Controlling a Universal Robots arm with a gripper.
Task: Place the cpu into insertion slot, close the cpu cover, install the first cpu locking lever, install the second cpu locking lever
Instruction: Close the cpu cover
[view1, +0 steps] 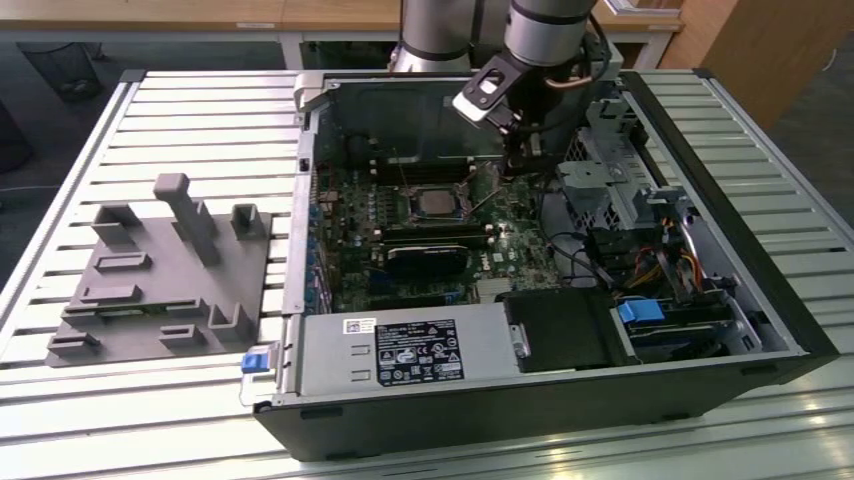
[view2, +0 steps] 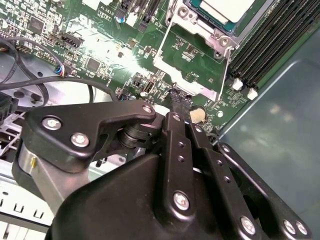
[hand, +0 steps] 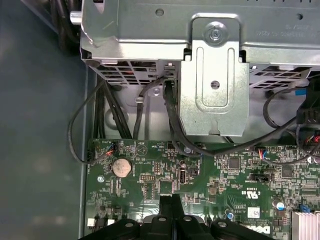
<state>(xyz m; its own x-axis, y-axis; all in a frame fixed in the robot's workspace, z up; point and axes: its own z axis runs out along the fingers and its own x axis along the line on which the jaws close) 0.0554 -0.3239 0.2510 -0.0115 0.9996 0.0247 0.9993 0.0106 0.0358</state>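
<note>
The slatted metal worktop (view1: 174, 120) carried a big open computer case (view1: 534, 410) across its middle. Inside the case lay a flat green board (hand: 150, 175), bumpy with tiny parts.

The black gripper (view2: 178, 100) pointed down at the board, just beside the cpu cover (view2: 200, 30). Its two fingers were pressed together, and I could see nothing between them. The cpu (view2: 227, 7) sat in the insertion slot (view1: 410, 205), and the cover still stood open beside it. So the job in hand seemed to be closing the cpu cover.

To do that well, the gripper needed to push slowly and touch only the cover, never the board or the chip.

The cover was thin, shiny silver metal with a square hole. The cpu was small, flat and square, with a dull grey top.
</note>
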